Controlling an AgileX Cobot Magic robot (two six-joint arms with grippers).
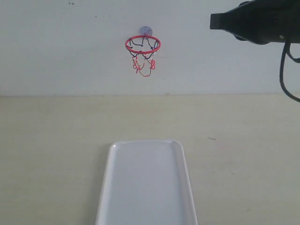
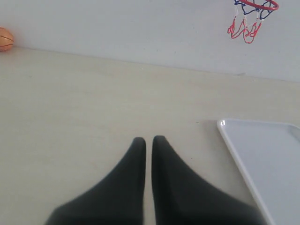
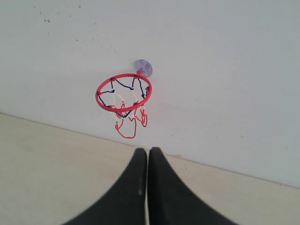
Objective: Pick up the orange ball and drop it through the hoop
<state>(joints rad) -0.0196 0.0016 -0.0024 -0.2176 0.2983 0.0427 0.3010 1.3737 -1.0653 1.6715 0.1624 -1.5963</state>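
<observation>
The hoop (image 1: 142,44) hangs on the white wall by its clear suction cup, red ring level, net dangling; it also shows in the left wrist view (image 2: 255,5) and the right wrist view (image 3: 123,92). The orange ball (image 2: 5,39) rests where table meets wall, far from the left gripper (image 2: 148,139), and is out of the exterior view. That left gripper is shut and empty above the bare table. My right gripper (image 3: 147,151) is shut and empty too, raised high at the right (image 1: 213,21), level with the hoop and facing it.
A long white tray (image 1: 146,185) (image 2: 262,159) lies on the table's near middle, its corner showing beside the left gripper. The beige table (image 1: 51,140) runs back to the wall. A black cable (image 1: 285,79) hangs from the right arm.
</observation>
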